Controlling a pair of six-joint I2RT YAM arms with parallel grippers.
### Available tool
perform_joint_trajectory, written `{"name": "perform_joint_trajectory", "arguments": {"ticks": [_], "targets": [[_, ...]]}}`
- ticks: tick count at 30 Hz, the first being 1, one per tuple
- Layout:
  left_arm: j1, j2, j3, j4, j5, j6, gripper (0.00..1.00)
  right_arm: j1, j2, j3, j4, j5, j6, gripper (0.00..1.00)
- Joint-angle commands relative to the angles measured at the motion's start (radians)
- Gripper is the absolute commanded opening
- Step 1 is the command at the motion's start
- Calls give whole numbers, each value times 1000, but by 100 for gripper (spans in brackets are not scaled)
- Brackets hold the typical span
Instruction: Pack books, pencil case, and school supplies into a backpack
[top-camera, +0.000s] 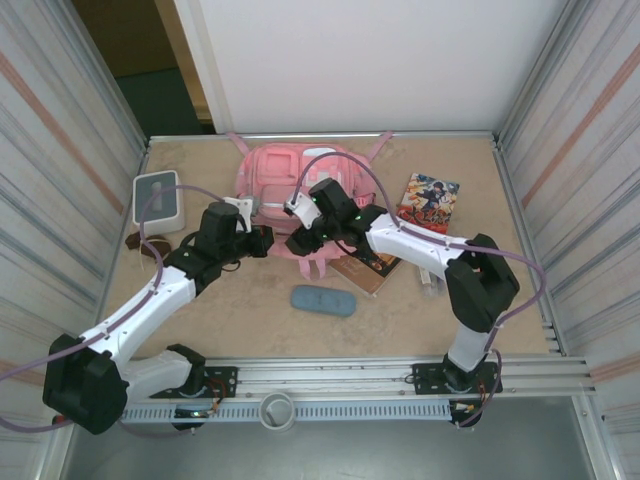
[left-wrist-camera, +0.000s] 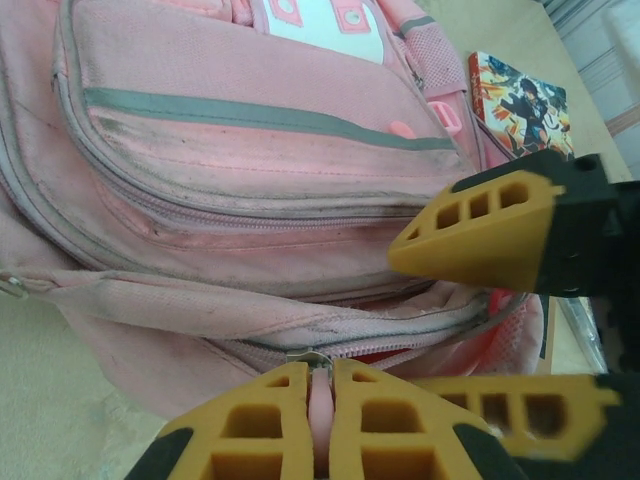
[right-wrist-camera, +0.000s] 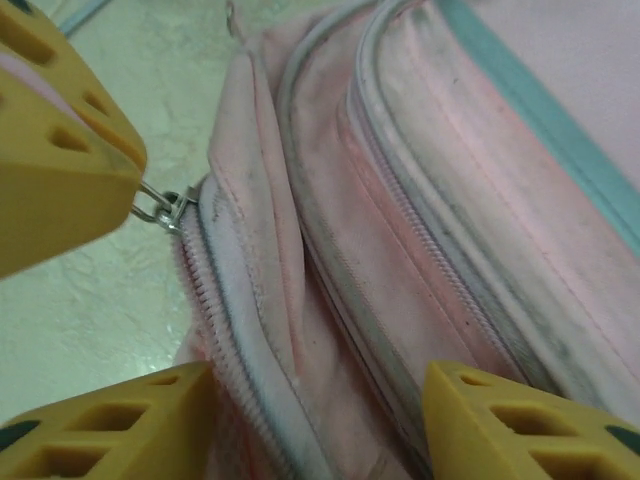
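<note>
The pink backpack lies far-centre on the table from overhead, while the wrist views reveal the left gripper clamped on its pink zipper pull and the right gripper parted, empty, over the zipper seam.

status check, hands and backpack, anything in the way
Left hand shut on zip pull. Right hand open over backpack. Pencil case, comic book on table, unpacked. Right arm overhangs brown book.

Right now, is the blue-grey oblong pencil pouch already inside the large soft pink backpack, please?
No, the pouch lies on the bare tabletop, apart from the backpack.
</note>
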Motion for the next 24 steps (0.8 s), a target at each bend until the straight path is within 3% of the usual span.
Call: {"name": "perform_joint_trajectory", "arguments": {"ticks": [1, 6, 12, 19, 24], "targets": [[-10, -45, 40, 39, -9, 3, 0, -3, 8, 20, -4, 55, -25, 26], [40, -68, 20, -1, -73, 24, 0, -35, -61, -62, -3, 79, -30, 1], [215, -92, -56, 8, -95, -10, 0, -98, -159, -171, 43, 6, 9, 0], [292, -65, -65, 64, -152, -18, 0, -102, -179, -178, 70, -73, 34, 0], [365, 46, -53, 148, -173, -31, 0, -103, -189, -166, 67, -103, 30, 0]]}}
